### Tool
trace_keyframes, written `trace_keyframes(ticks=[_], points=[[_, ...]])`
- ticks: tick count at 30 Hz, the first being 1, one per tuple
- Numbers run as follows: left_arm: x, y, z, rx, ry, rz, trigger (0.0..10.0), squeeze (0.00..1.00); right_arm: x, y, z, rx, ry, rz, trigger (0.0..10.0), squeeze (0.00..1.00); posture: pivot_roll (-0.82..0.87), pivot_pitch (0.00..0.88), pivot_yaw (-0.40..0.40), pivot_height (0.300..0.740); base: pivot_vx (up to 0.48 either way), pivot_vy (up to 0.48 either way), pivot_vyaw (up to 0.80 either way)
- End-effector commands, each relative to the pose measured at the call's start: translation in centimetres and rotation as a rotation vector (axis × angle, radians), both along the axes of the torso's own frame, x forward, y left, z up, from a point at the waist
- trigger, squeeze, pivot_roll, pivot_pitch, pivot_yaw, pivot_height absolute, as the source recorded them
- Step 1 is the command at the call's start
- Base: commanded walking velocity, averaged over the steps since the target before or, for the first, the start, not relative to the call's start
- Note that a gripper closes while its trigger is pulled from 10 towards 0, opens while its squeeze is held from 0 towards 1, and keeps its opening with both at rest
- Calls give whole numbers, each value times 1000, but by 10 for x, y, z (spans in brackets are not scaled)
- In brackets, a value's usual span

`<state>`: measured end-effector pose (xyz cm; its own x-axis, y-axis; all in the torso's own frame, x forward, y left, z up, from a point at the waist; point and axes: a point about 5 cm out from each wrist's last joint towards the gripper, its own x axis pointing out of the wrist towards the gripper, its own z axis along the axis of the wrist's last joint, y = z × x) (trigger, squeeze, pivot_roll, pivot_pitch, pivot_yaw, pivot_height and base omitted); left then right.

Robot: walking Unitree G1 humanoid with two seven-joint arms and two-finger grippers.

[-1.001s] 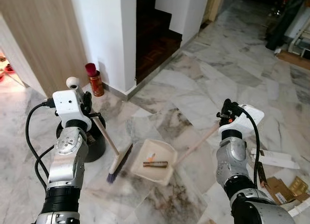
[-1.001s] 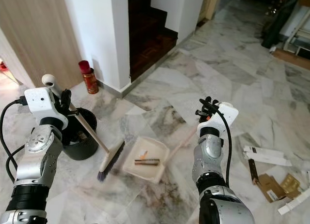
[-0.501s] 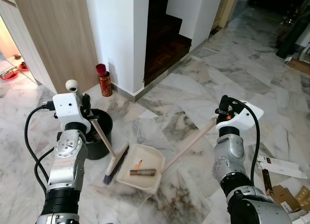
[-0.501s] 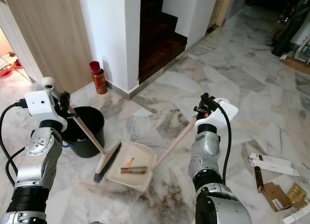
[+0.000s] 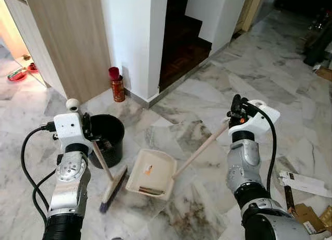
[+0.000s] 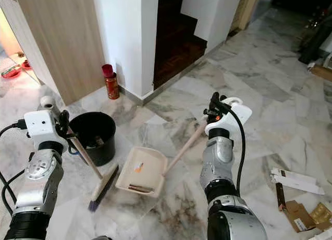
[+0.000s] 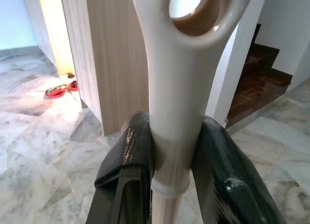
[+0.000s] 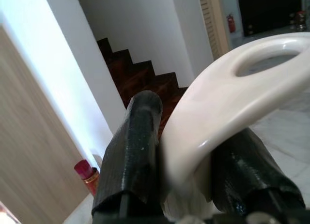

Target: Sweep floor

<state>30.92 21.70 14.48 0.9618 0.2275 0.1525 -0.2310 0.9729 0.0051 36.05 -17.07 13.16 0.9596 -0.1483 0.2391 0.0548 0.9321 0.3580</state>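
one broom (image 5: pixel 110 180) — one dustpan (image 5: pixel 151 172) — one bucket (image 5: pixel 107 138) — one can (image 5: pixel 117 85)

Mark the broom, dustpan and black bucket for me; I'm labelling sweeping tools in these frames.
broom (image 5: pixel 113 186): left eye view, on the brush head at the floor.
dustpan (image 5: pixel 155 166): left eye view, on the pan's inner surface.
black bucket (image 6: pixel 101 147): right eye view, on its outer wall.

Grey-veined marble floor (image 5: pixel 290 89), glossy tiles. White wall pillar (image 5: pixel 137 38) centre, light wood panel wall (image 5: pixel 67 38) to its left. Dark wooden stairs (image 5: pixel 181 48) rise behind the pillar. Warm light spills from an opening at far left, red bowls (image 5: pixel 23 74) on the floor there. Flattened cardboard pieces (image 5: pixel 306 198) lie at lower right.
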Motion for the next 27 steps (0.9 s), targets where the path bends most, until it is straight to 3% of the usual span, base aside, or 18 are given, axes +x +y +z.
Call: trace_keyframes(ticks=[1,27], points=[[-1,-2,12,13,-64,-1,10000,0,4,-3,18,-11,-67,-8,10000,0,139,34,-87,740,0,428,0],[1,-6,20,19,-88,-23,10000,0,3,-6,17,-9,-55,-28,10000,0,148,9,-73,740,0,415,0]])
